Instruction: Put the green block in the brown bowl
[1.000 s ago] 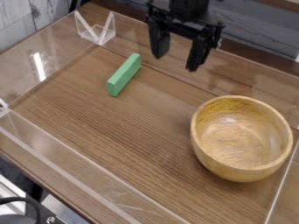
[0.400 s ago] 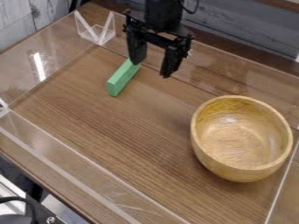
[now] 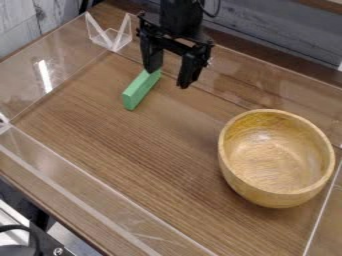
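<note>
The green block (image 3: 140,86) lies flat on the wooden table at the upper left, its long axis running diagonally. My gripper (image 3: 170,70) hangs just to the right of the block's far end, slightly above it, with its two black fingers spread open and nothing between them. The brown bowl (image 3: 277,156) sits empty at the right, well apart from the block and the gripper.
Clear acrylic walls (image 3: 54,60) ring the wooden table (image 3: 134,160). A small clear plastic stand (image 3: 110,33) is at the back left, behind the block. A grey plank wall lies beyond the back edge.
The gripper has travelled left from above the table's back centre-right to just beside the green block, staying open. Block and bowl have not moved.
</note>
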Controlling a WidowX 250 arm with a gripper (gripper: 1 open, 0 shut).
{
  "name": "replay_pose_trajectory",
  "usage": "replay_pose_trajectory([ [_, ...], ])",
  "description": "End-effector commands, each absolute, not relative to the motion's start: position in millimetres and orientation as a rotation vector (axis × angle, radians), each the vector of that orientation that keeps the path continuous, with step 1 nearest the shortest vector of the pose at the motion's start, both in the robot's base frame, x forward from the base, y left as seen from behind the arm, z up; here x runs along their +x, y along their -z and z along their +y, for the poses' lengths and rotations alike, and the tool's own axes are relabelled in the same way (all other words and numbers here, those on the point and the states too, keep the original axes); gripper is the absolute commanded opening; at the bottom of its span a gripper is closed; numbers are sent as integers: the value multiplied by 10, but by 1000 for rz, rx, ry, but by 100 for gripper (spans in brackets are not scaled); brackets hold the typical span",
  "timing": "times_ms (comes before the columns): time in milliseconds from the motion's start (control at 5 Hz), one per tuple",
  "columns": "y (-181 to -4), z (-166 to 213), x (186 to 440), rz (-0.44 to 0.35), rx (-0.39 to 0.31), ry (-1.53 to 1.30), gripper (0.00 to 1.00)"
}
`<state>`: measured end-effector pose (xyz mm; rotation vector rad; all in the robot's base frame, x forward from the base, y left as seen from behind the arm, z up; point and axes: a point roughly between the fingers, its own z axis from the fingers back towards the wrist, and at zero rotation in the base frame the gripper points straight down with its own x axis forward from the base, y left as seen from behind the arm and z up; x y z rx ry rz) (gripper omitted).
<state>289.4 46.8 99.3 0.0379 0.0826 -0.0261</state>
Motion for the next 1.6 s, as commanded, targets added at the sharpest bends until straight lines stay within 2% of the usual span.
replay_pose_trajectory([
  [0,-1065,562,2946,35,56,44,100],
  [1400,-755,917,3064,3,82,131,100],
])
